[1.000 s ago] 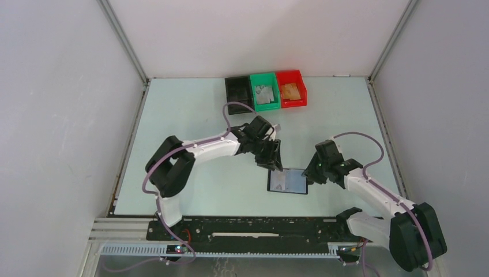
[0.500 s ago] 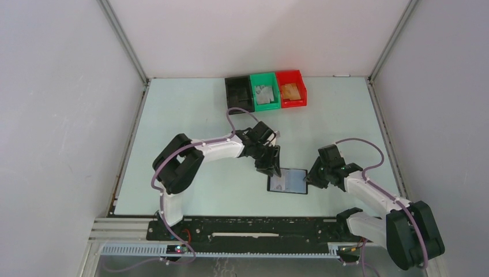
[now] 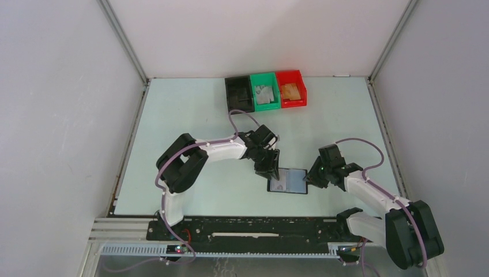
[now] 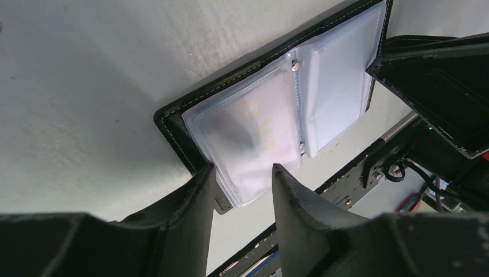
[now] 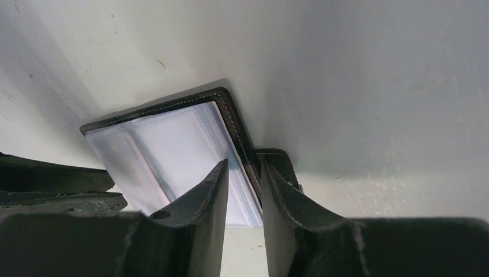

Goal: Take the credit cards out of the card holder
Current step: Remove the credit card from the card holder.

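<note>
The left gripper point(image 3: 269, 168) stands with its jaws parted around a corner of a clear sleeve point(image 4: 340, 75). The card holder point(image 3: 287, 180) lies open and flat on the table point(image 3: 190, 115), near the front edge, a faintly orange card point(image 4: 256, 118) showing inside. The right gripper point(image 3: 312, 176) straddles the holder's right edge, jaws narrow; clamped or not, I cannot tell.

Black card holder point(image 3: 288, 180), pale stitching, frosted sleeves, on pale green tabletop point(image 3: 184, 115). Beyond: black bin point(image 3: 238, 95), green bin point(image 3: 263, 75), red bin point(image 3: 288, 73)
</note>
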Robot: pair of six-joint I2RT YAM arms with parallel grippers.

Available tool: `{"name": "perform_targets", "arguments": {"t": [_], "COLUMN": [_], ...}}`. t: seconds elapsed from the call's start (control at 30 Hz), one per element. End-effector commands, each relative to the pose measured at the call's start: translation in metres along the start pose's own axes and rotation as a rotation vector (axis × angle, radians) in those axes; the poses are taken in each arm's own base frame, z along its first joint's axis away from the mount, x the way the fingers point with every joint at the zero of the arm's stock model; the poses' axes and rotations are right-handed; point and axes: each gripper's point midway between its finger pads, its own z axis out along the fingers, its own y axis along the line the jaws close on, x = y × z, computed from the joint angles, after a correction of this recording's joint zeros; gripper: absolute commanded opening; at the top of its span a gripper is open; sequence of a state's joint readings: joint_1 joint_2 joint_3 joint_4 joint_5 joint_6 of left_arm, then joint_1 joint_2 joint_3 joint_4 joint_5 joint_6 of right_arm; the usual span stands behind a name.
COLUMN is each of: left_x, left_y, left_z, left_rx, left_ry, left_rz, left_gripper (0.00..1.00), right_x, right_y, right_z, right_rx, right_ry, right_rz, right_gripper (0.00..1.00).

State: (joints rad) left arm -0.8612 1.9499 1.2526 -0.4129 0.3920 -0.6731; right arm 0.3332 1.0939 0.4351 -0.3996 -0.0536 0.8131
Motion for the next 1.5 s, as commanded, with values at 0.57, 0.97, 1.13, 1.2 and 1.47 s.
{"name": "perform_targets", "arguments": {"t": [0.57,0.97,1.13,1.2,1.47], "left_x": [-0.012,-0.012,-0.015,-0.015,-0.013], "left_y": [-0.052,-0.040,-0.014,-0.006,0.012], "left_z": [-0.016,0.001,0.004,0.004,0.001], "left_rx": [0.150,0.127,0.047,0.040,0.020], "left_ry": [-0.026,-0.009,-0.012,-0.009,0.002], "left_rz": [0.092,0.064,0.056,0.053,0.066], "left_gripper": [0.42,0.11,0.00,0.00,0.00], "right_x": [-0.003,0.002,-0.007,-0.015,-0.031], "right_y": [0.007,0.053,0.026,0.019,0.037], "right_z": [-0.009,-0.034,-0.031,-0.039,-0.065], "right_rx": [-0.065,-0.254,-0.109,-0.086,-0.205], "right_ry": [-0.057,-0.106,-0.171,-0.223,-0.335], "right_rz": [0.004,-0.077,-0.016,0.011,0.011], "right_gripper": [0.37,0.46,0.48,0.52,0.54]}}
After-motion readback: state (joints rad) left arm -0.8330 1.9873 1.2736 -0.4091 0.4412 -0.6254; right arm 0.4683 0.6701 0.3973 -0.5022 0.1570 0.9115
